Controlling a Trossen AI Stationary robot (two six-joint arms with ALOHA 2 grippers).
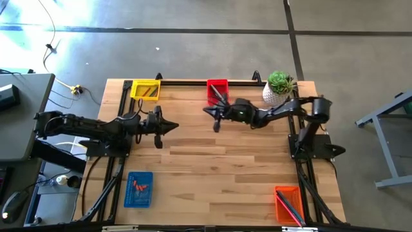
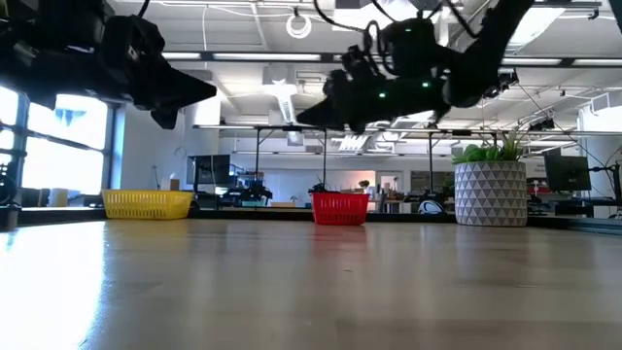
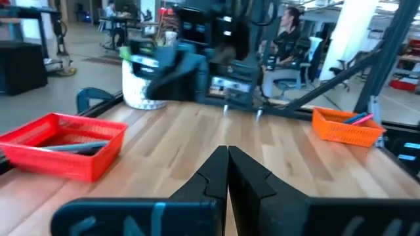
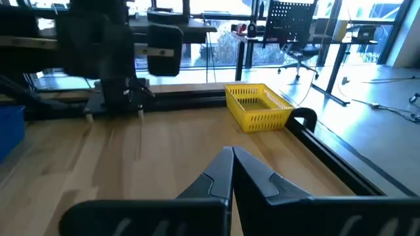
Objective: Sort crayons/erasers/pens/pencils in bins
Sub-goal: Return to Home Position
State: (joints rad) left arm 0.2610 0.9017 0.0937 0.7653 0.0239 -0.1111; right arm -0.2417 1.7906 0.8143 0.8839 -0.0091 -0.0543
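The right hand (image 1: 209,111) hangs above the back of the worktop (image 1: 212,167), its two dark fingers (image 4: 231,172) pressed together with nothing between them. It sits just in front of the red bin (image 1: 217,88), and its arm folds back towards its base at the right edge, past the white plant pot (image 1: 278,90). The left hand (image 1: 175,127) faces it from the other side, well apart from it. Its fingers (image 3: 228,172) are also closed and empty, and it is held clear of the wood in the level pose of an arm waiting. From the table-height view both hands float high above the surface, so neither is reaching for anything. The four bins stand apart near the worktop's edges, which leaves the middle free for the arms: the yellow bin (image 1: 145,89) at the back left, the red one at the back centre, the blue bin (image 1: 138,189) at the front left, and the orange bin (image 1: 288,204) at the front right. The left wrist view shows a pale pen (image 3: 73,148) lying flat inside the red bin, and thin sticks leaning in the orange bin. The blue bin holds small orange pieces. No loose crayon, eraser, pen or pencil shows on the wood, so the sorting looks finished and the arms seem ready to rest. A seated person (image 3: 289,33) is visible in the room beyond.
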